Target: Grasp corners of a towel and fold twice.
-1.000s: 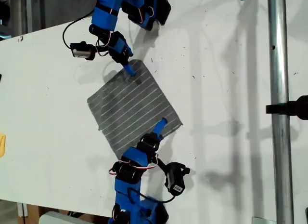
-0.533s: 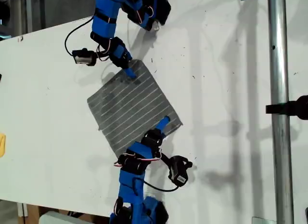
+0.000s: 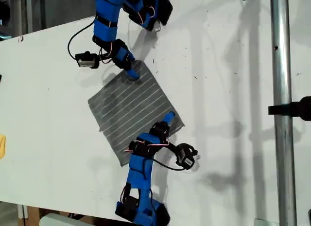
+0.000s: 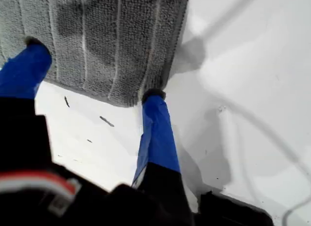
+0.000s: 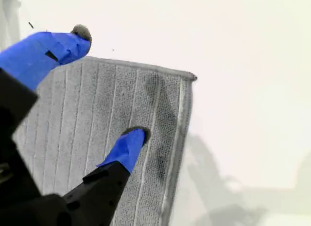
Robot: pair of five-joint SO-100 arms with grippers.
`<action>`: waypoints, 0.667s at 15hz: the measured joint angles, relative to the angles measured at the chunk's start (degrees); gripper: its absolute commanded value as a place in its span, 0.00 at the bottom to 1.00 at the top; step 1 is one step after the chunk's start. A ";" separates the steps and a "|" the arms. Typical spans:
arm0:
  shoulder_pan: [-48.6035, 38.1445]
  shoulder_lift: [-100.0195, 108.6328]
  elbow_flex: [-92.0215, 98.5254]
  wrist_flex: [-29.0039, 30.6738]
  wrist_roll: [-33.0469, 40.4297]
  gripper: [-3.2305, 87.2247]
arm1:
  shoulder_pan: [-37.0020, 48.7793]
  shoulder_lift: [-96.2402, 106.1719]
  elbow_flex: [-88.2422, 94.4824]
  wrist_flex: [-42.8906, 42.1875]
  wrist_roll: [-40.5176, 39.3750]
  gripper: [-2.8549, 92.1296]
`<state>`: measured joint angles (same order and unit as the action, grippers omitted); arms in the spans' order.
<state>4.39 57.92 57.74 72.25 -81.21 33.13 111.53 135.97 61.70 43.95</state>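
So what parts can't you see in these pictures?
- Towel: in the exterior view the arms cover some cloth near the two corners being reached for. Each wrist view shows only part of the cloth, the rest cut off by the picture's edge.
- My first gripper: one fingertip is partly cut off by the picture's edge.
- Yellow thing: cut by the exterior view's left edge, too little to name.
- Arm bases: cropped at the exterior view's top and bottom edges.

Exterior view looks down from overhead; both wrist views closely share the towel [image 3: 133, 107].
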 measured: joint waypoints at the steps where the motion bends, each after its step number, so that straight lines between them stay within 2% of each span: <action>1: -0.09 -1.23 0.00 -0.35 -0.35 0.40 | 0.00 -2.64 -0.09 -0.79 0.00 0.42; 4: -0.88 -3.87 0.00 -1.76 -1.41 0.40 | -0.97 -9.40 -3.43 -1.23 0.00 0.35; 6: -0.88 -4.31 0.00 -2.20 -1.49 0.40 | -1.67 -13.80 -6.59 -1.14 0.00 0.07; 7: -0.88 -4.31 0.00 -2.37 -1.58 0.40 | -1.93 -15.12 -7.82 -1.14 0.00 0.03; 10: -0.88 -4.31 0.00 -2.55 -1.93 0.40 | -3.52 -18.19 -11.16 -1.49 0.00 0.03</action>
<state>3.52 53.61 57.74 69.70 -83.14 29.62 93.34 124.80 60.21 43.95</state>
